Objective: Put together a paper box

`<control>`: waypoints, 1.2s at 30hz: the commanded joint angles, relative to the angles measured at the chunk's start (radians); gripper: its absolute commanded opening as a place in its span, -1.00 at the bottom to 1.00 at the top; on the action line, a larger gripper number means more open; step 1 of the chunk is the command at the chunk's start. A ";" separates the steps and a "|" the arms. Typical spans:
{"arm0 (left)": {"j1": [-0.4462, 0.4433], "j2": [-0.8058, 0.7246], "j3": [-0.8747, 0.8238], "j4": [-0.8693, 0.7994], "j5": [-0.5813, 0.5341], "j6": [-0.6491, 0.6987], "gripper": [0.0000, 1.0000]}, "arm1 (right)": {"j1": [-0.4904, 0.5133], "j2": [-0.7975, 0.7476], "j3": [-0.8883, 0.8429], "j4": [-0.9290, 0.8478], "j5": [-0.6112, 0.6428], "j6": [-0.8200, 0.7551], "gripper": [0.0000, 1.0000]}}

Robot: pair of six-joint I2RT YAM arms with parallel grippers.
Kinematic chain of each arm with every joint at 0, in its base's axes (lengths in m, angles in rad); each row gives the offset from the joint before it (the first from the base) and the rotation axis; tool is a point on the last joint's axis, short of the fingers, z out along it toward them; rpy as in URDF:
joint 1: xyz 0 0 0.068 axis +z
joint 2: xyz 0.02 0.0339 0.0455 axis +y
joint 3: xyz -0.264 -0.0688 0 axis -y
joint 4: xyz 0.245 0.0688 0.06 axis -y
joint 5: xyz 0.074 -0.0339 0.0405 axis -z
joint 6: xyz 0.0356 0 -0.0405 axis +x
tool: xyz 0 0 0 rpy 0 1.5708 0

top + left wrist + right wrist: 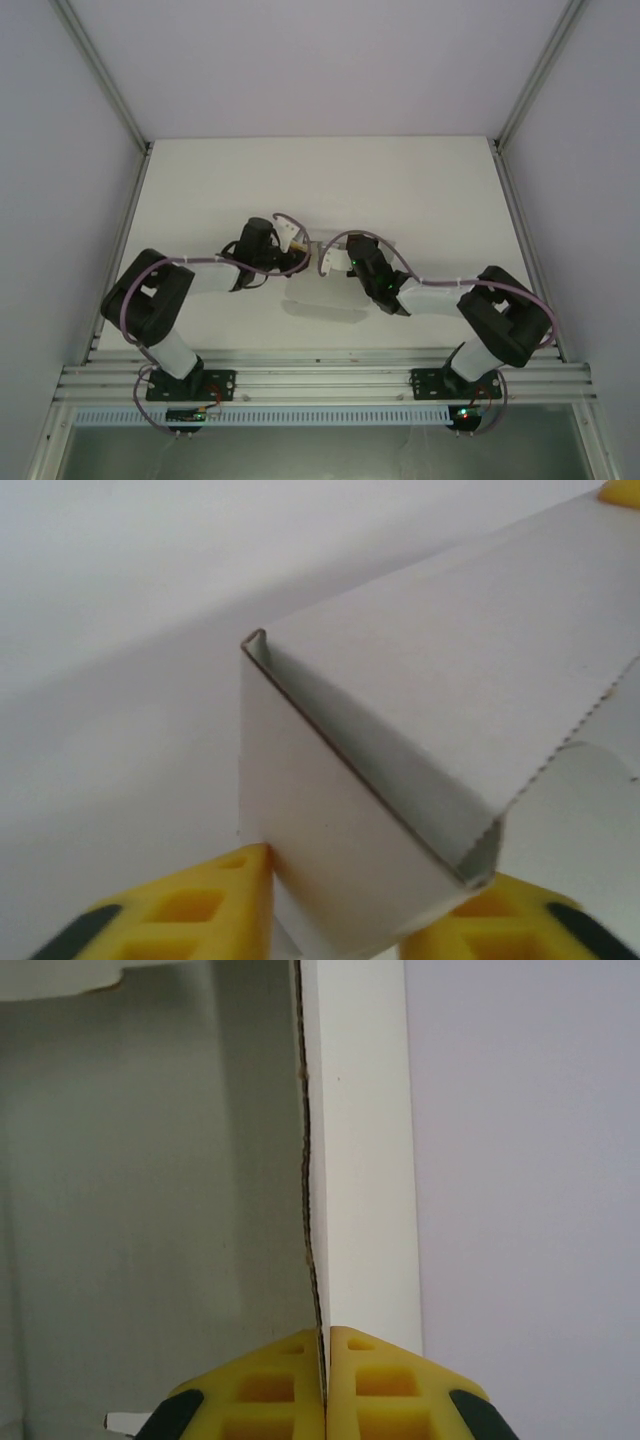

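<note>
One paper box [322, 290], white thin cardboard and only partly formed, sits between the two arms over the near half of the white table [420, 190]; whether it rests on the surface or is held just above it is not clear. In the left wrist view one long panel is folded over into a sharp corner with a hollow wedge beneath it. A serrated die-cut edge and a rounded tab run off to the right, so the box is not closed. In the right wrist view a narrow wall stands edge-on, with a shadowed open interior to its left. The right gripper [326, 1360] has its yellow pads [385, 1380] pressed together on the lower edge of that wall, pinching the cardboard. The left gripper [360, 920] straddles the folded corner with one yellow finger on each side, both at the cardboard's surface; whether they squeeze it or merely flank it I cannot tell. Both arms reach inward from bases bolted to the aluminium rail [320, 380] at the near edge. The step in hand looks like folding and creasing a side panel while the other arm steadies the box, roughly mid-assembly. The next move probably calls for the right pincer to hold firm while the left presses the fold home and steers the tab toward its slot. It should go gently, since thin board buckles easily.
</note>
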 commanded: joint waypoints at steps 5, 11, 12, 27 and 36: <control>-0.083 -0.008 0.014 -0.050 -0.412 0.035 -0.60 | 0.017 -0.019 0.000 -0.040 -0.026 0.035 -1.00; -0.135 -0.034 -0.005 -0.092 -0.524 0.083 -0.32 | 0.013 -0.014 0.009 -0.061 -0.018 0.047 -1.00; -0.135 -0.041 -0.021 -0.075 -0.441 0.094 -0.11 | 0.011 -0.012 0.015 -0.068 -0.019 0.052 -1.00; -0.033 -0.124 -0.064 -0.028 0.053 0.043 -0.11 | 0.008 -0.027 0.005 -0.077 -0.040 0.067 -1.00; -0.033 -0.014 0.009 -0.083 0.028 0.075 -0.23 | 0.017 -0.054 0.015 -0.090 -0.061 0.078 -1.00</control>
